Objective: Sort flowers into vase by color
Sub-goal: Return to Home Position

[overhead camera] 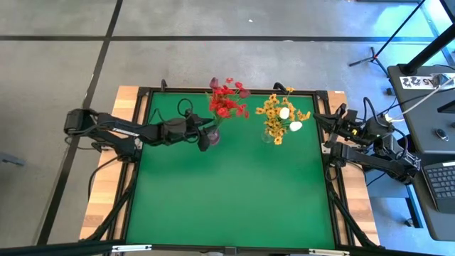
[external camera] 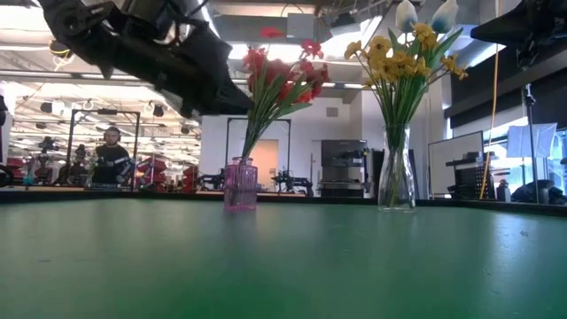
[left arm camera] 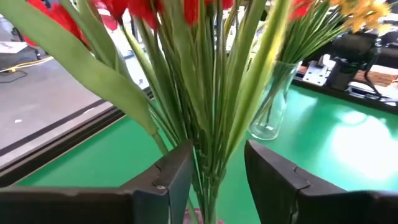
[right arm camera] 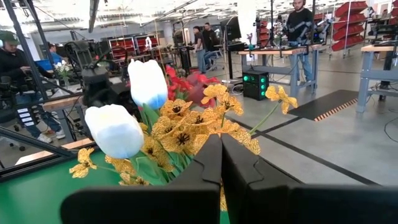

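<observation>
Red flowers [overhead camera: 227, 99] with maroon buds stand by their stems in a small pink vase [external camera: 240, 184] at the far middle of the green table. To the right, yellow-orange flowers [overhead camera: 279, 117] with two white buds [right arm camera: 115, 130] stand in a clear glass vase [external camera: 396, 182]. My left gripper [left arm camera: 217, 155] is open, level, at the red bunch just above the pink vase. Its fingers stand on either side of the green stems [left arm camera: 208, 124], with a gap showing. My right gripper [right arm camera: 221, 146] is shut at the table's right edge, pointing at the yellow bunch.
The green mat [overhead camera: 227, 192] lies bare in front of both vases, inside a black frame [overhead camera: 135, 178]. Beyond the table there are workbenches and people [external camera: 111, 155]. A desk with a laptop [overhead camera: 441, 178] stands to the right.
</observation>
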Motion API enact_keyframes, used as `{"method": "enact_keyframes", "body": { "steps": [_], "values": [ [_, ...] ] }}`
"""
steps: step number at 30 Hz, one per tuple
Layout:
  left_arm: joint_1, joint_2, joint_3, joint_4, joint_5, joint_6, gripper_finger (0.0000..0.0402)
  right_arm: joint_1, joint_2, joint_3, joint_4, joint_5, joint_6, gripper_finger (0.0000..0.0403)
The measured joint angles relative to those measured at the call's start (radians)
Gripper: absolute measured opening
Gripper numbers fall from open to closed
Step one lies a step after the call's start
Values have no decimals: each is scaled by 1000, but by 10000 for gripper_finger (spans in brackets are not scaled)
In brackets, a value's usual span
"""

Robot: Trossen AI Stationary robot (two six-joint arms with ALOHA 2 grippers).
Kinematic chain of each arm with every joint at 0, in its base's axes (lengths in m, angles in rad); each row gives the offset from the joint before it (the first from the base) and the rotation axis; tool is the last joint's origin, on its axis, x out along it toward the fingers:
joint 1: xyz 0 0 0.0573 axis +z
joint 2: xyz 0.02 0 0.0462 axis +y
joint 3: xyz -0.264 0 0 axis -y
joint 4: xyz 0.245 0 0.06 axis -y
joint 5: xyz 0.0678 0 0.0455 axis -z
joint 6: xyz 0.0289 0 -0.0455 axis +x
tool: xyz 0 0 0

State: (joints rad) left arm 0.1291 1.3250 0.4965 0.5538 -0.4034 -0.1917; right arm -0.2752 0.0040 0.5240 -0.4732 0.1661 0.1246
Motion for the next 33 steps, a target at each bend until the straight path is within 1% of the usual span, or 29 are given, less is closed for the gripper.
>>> {"method": "enact_keyframes", "body": {
  "steps": [8, 13, 18, 24, 27, 29, 33],
  "values": [
    [-31, -146, 0, -185, -41, -9, 163, 0, 0, 0, 0, -1, 2, 0],
    [-81, -259, 0, -208, -41, -10, 157, 0, 0, 0, 9, -1, 1, 0],
    [-135, -395, 0, -216, -41, 13, 120, 0, 0, 37, 25, -1, -29, 0],
    [-201, -513, 0, -232, -45, 84, 50, 0, 0, 83, 10, -49, -105, 0],
    [-220, -572, 0, -256, -85, 107, 14, 0, 0, 85, -9, -54, -127, 0],
    [-229, -609, 0, -287, -115, 117, 5, 0, 0, 85, -24, -52, -133, 0],
    [-248, -679, 0, -352, -143, 116, 3, 0, 0, 85, -57, -9, -134, 0]
  ]
}}
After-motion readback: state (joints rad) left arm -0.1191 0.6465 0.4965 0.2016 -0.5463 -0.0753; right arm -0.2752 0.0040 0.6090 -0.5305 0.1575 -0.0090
